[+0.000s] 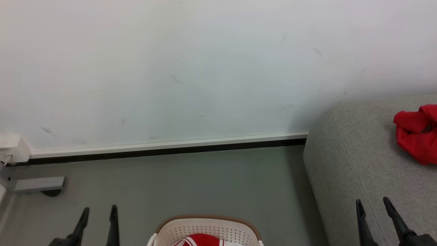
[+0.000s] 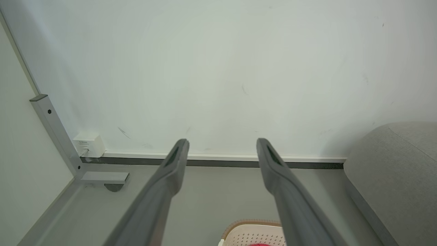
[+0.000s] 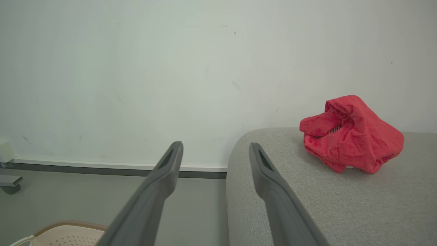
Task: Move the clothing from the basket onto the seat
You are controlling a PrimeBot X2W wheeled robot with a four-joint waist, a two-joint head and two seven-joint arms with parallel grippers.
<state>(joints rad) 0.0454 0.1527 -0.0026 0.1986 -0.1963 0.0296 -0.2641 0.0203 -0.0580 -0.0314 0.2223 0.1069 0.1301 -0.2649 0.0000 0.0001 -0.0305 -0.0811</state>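
Cream-white perforated plastic forms the oval laundry basket [image 1: 208,229], which stands on the floor [image 1: 222,181] at the near edge of the head view, in the middle. Small round holes dot its wall, and a brown braided-look band runs around its rim. Inside it lies a red and white garment [image 1: 201,241] of soft bright red fabric with white stripes, its near part cut off by the picture's edge.

To the right stands the sofa [image 1: 355,164], upholstered in light grey woven fabric, with a rounded corner and a stitched seam along its edge. On its seat, toward the far right, rests a crumpled red garment [image 1: 414,136], bunched into a loose heap of folds. It lies well apart from the basket.

The left gripper [image 1: 100,209] is at the near left, above the floor just left of the basket. Its two long dark fingers are spread apart with nothing between them. The right gripper [image 1: 371,201] is at the near right, seen against the sofa's grey fabric. Its fingers are likewise spread and empty, apart from the heap.

Beyond, a pale wall [image 1: 205,68] with faint scuff marks meets the smooth grey floor at a white baseboard [image 1: 170,145] with a dark strip beneath. At the far left a small white box [image 1: 12,147] sits on the wall, with a flat grey metal foot [image 1: 39,183] just below it.
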